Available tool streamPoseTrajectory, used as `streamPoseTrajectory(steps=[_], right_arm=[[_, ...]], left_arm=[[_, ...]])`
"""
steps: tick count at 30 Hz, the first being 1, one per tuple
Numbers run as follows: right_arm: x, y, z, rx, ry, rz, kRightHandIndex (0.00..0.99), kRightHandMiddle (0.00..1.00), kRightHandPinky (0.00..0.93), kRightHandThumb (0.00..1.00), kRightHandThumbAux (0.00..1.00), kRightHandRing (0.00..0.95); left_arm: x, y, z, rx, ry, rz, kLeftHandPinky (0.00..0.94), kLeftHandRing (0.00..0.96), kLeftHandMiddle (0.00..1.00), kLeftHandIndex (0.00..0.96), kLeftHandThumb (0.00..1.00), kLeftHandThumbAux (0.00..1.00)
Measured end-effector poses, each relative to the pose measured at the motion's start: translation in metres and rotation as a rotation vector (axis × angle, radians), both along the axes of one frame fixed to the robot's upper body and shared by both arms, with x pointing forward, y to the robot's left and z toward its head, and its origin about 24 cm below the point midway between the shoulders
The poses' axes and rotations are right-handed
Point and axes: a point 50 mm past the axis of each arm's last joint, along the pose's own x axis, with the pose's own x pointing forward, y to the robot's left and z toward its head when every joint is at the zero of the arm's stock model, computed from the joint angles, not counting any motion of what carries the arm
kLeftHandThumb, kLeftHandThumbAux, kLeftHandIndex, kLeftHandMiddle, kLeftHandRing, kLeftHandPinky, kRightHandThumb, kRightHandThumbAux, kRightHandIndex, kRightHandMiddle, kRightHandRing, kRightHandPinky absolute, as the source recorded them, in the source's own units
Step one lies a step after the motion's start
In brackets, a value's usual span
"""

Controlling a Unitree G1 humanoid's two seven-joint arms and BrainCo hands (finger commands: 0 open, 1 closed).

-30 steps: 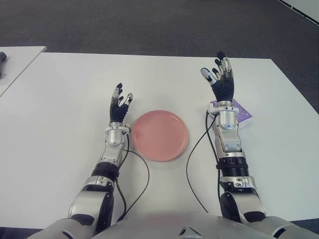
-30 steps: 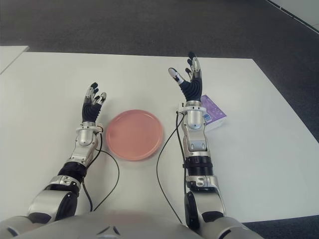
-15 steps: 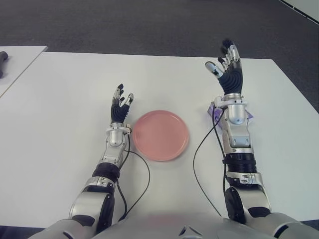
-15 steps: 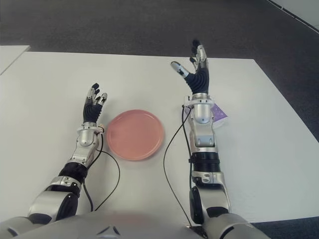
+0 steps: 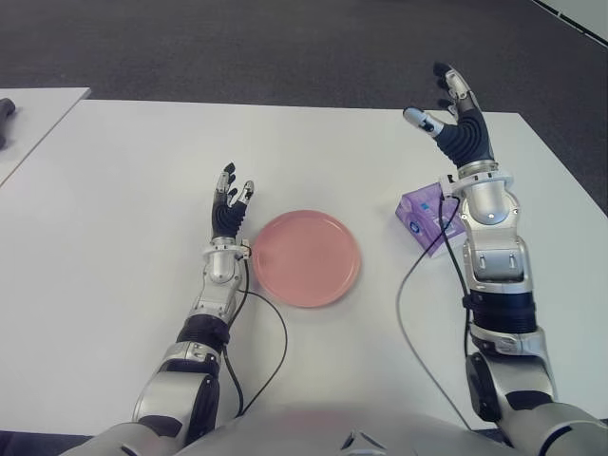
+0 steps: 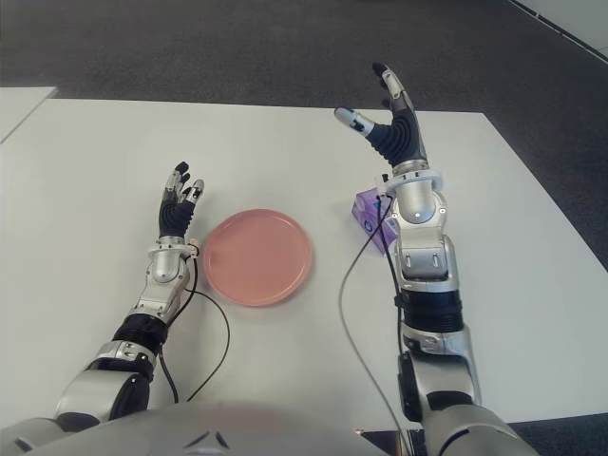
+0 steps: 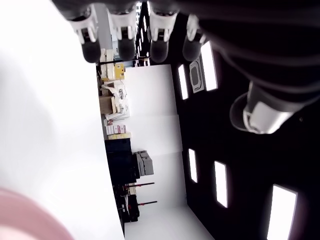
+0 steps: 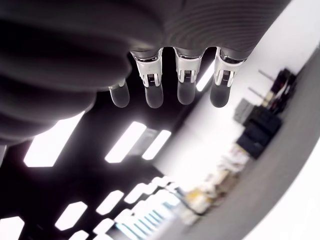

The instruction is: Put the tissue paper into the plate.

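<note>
One plate (image 5: pixel 305 257), one tissue pack (image 5: pixel 424 213)

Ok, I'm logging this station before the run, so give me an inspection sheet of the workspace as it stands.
Surface: white table, bare apart from the items below.
Job's things: pink plate with nothing in it; purple tissue pack on the table to its right, partly behind the right forearm.
Clutter: dark object on a neighbouring table at the far left.
Hands: left hand open beside the plate's left edge; right hand open, raised beyond the tissue pack, holding nothing.
Cables: black cables along both forearms, looping over the table.
Surroundings: dark carpet floor.
</note>
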Motion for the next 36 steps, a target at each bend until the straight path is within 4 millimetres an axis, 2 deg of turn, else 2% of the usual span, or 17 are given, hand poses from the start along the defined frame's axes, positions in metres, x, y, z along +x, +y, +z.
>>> streamPoseTrajectory(steps=[10, 12, 13, 18, 36], right_arm=[[-0.007, -0.009, -0.007, -0.164, 0.121, -0.045, 0.000, 0.000, 0.000, 0.293, 0.319, 0.000], [-0.006, -0.011, -0.010, -0.203, 0.138, -0.063, 0.000, 0.000, 0.002, 0.295, 0.318, 0.000], [-0.004, -0.013, -0.019, -0.254, 0.176, -0.089, 0.000, 0.000, 0.006, 0.299, 0.318, 0.000], [-0.005, -0.016, -0.021, -0.323, 0.199, -0.121, 0.000, 0.000, 0.028, 0.284, 0.320, 0.000], [-0.014, -0.025, -0.030, -0.409, 0.286, -0.122, 0.000, 0.000, 0.051, 0.259, 0.336, 0.000]], left_arm=[[0.000, 0.000, 0.000, -0.001, -0.002, 0.000, 0.000, 0.000, 0.000, 0.000, 0.007, 0.459], [0.000, 0.000, 0.000, -0.001, -0.004, 0.000, 0.000, 0.000, 0.000, 0.000, 0.007, 0.463], [0.000, 0.000, 0.000, -0.001, -0.006, 0.000, 0.000, 0.000, 0.000, 0.000, 0.005, 0.469], [0.000, -0.001, 0.000, -0.003, -0.006, -0.001, 0.000, 0.000, 0.000, 0.000, 0.006, 0.467], [-0.001, 0.000, 0.000, -0.004, -0.008, 0.006, 0.000, 0.000, 0.000, 0.000, 0.009, 0.481]])
